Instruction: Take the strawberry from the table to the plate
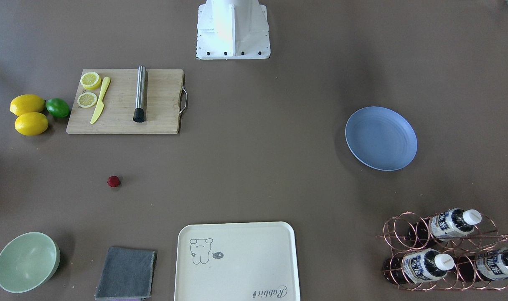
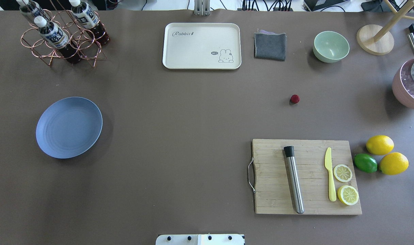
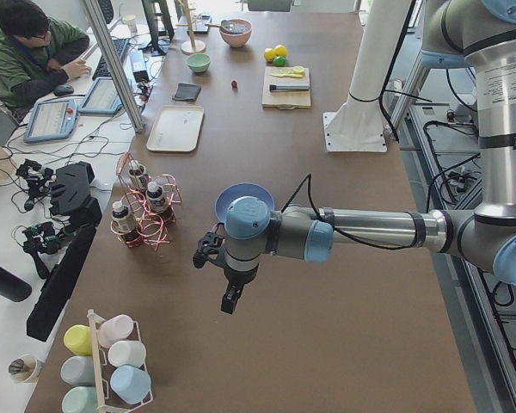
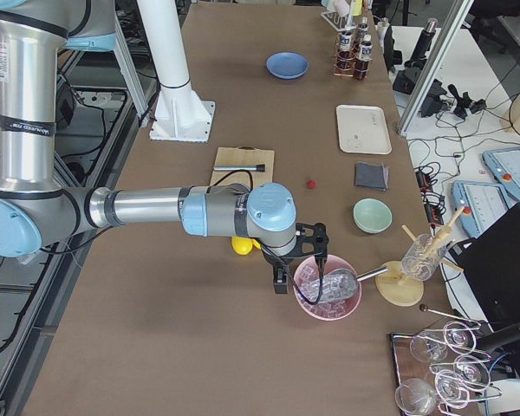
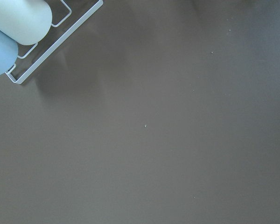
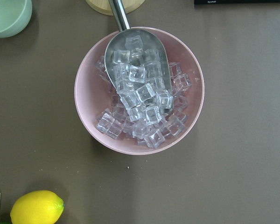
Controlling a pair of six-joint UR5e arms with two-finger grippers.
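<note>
The strawberry (image 2: pixel 295 99) (image 1: pixel 113 181), small and dark red, lies alone on the table (image 2: pixel 179 112) between the green bowl and the cutting board. The light-blue plate (image 2: pixel 69 127) (image 1: pixel 381 138) sits with nothing on it far across on the robot's left half. Neither gripper shows in the overhead or front views. In the exterior left view my left gripper (image 3: pixel 230 299) hangs over bare table near the plate (image 3: pixel 241 194). The exterior right view has my right gripper (image 4: pixel 280 279) above the pink ice bowl, well away from the strawberry (image 4: pixel 311 184). Whether either gripper is open or shut I cannot tell.
A cutting board (image 2: pixel 305 177) carries a steel muddler, yellow knife and lemon slices, with lemons (image 2: pixel 379 144) and a lime beside it. The far edge holds a cream tray (image 2: pixel 202 46), grey cloth (image 2: pixel 269 46), green bowl (image 2: pixel 331 46) and bottle rack (image 2: pixel 62 34). A pink ice bowl (image 6: pixel 139 91) stands at the right end.
</note>
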